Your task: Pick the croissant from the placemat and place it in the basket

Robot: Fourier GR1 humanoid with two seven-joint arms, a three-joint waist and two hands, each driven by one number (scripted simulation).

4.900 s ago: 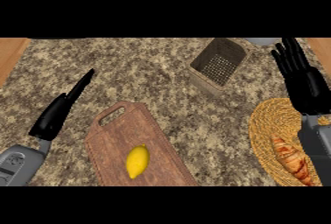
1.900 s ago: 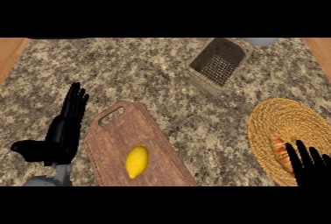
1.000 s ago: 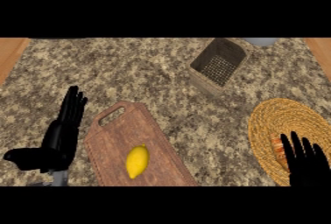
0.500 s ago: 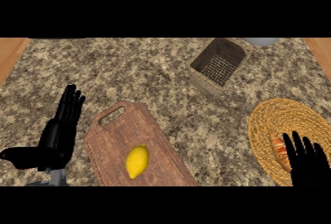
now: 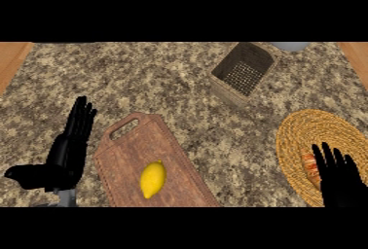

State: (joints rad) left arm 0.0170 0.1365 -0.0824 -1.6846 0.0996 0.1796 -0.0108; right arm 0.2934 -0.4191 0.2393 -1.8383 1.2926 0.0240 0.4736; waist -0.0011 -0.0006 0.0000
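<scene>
Right hand (image 5: 341, 182), fingers straight, over golden-brown croissant (image 5: 310, 167) on round woven straw placemat (image 5: 316, 131) — curl round its middle before lifting; left hand (image 5: 68, 151) open.

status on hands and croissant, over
Left robot hand open beside cutting board. Right robot hand open next to croissant. Croissant on placemat, not in basket. Only bare counter between.

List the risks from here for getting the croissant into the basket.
1. The right robot hand, fingers straight, covers part of the golden-brown croissant on the round woven straw placemat; a grasp might catch only its edge.
2. The dark rectangular mesh basket sits apart, farther up the counter; the croissant might slip during the carry.
</scene>
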